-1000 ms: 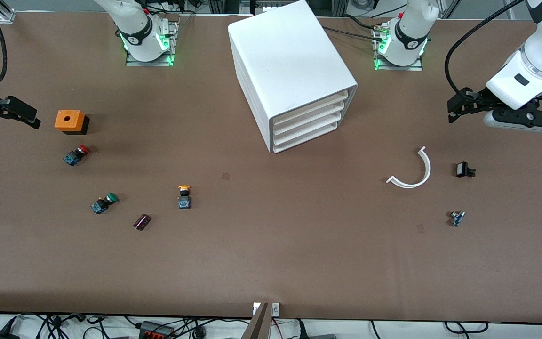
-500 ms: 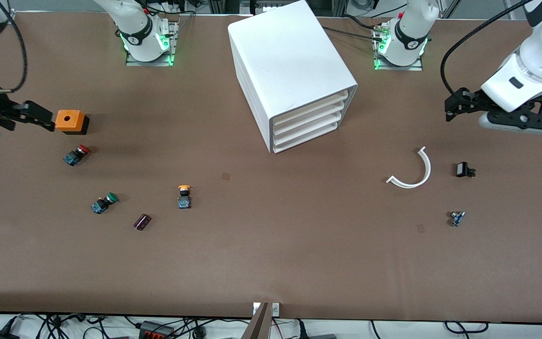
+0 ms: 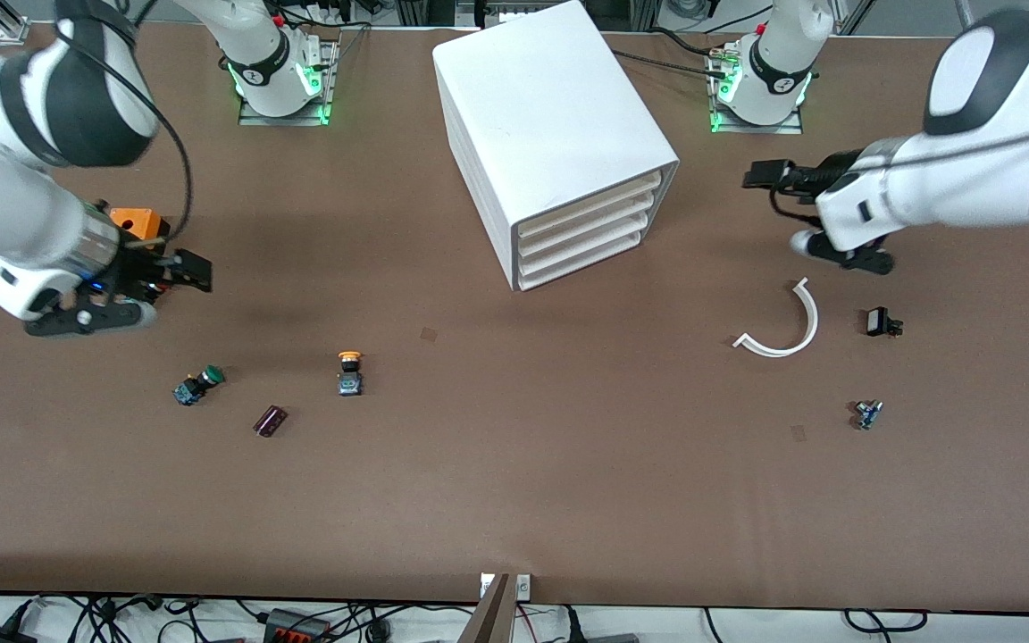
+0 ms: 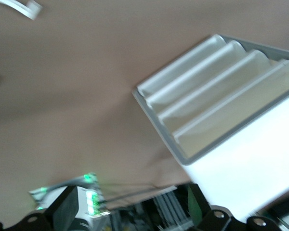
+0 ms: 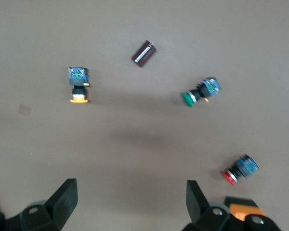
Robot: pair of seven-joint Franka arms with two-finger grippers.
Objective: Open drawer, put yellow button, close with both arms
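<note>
The white cabinet (image 3: 559, 125) stands at the table's middle, near the bases. Its uppermost drawer (image 3: 590, 202) is shut, like the three below it; it also shows in the left wrist view (image 4: 236, 110). The yellow button (image 3: 350, 370) lies on the table, nearer the front camera than the cabinet, and shows in the right wrist view (image 5: 78, 86). My right gripper (image 3: 196, 271) is open and empty, over the table beside the orange box; in its wrist view (image 5: 130, 195) the fingers stand wide apart. My left gripper (image 3: 757, 174) is open and empty, beside the cabinet toward the left arm's end.
An orange box (image 3: 139, 221), a green button (image 3: 197, 384) and a dark cylinder (image 3: 270, 421) lie toward the right arm's end; a red button (image 5: 240, 169) lies under the right gripper. A white curved strip (image 3: 787, 326) and two small parts (image 3: 881, 321) (image 3: 867, 413) lie toward the left arm's end.
Both arms swung in from the table's ends. The right gripper moved past the orange box to over the red button. The left gripper moved toward the cabinet.
</note>
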